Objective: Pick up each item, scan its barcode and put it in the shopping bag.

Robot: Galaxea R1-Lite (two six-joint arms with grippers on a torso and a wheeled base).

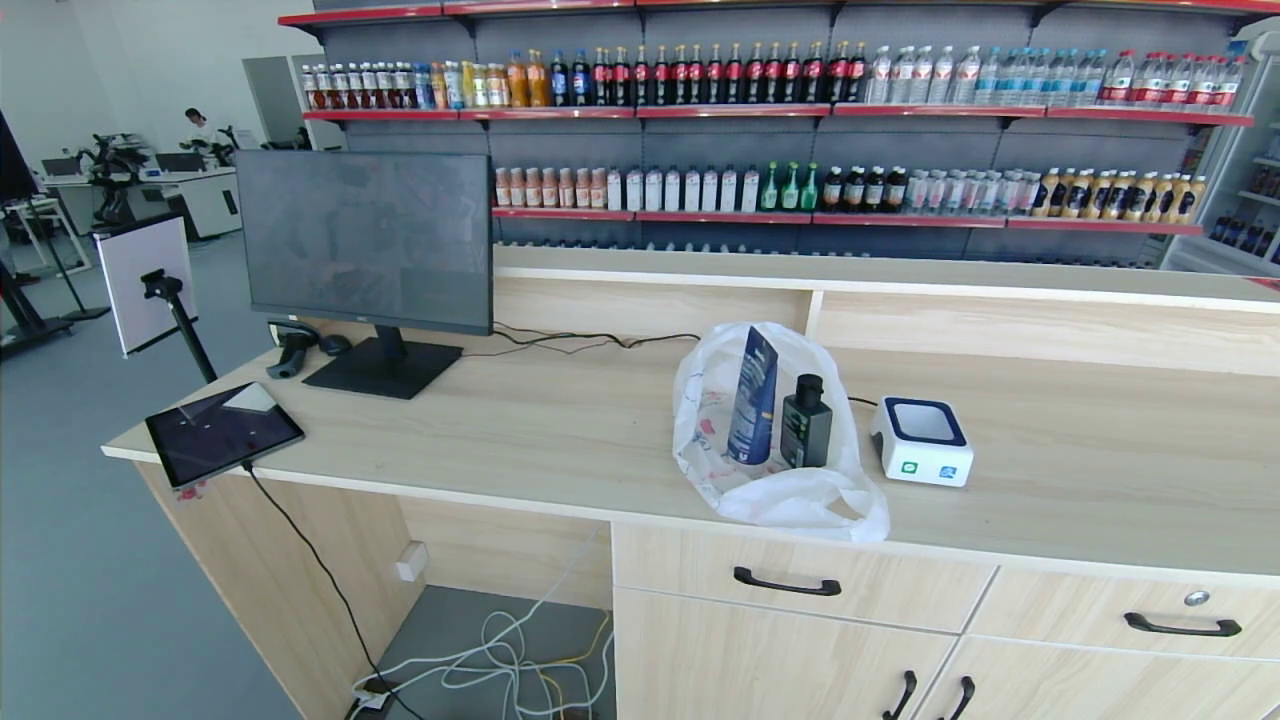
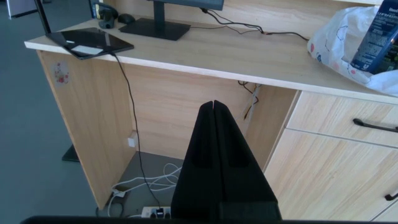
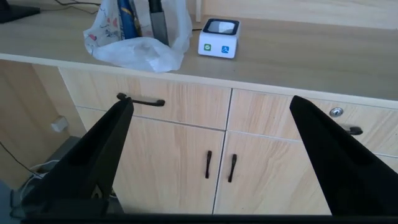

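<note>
You seem to be at the end of the job: the blue tube point(image 1: 753, 398) and the dark bottle point(image 1: 806, 425) at its 3 o'clock both stand upright inside the shopping bag point(image 1: 790, 500), which sits on the counter point(image 1: 560, 430) with the scanner point(image 1: 921, 440) just beside it at 3 o'clock. Your left tool point(image 2: 213, 109) is pressed fully closed on nothing and your right tool point(image 3: 211, 101) is spread wide and empty, both low in front of the counter, so little looks left to do, though you cannot tell from here whether each barcode is scanned
</note>
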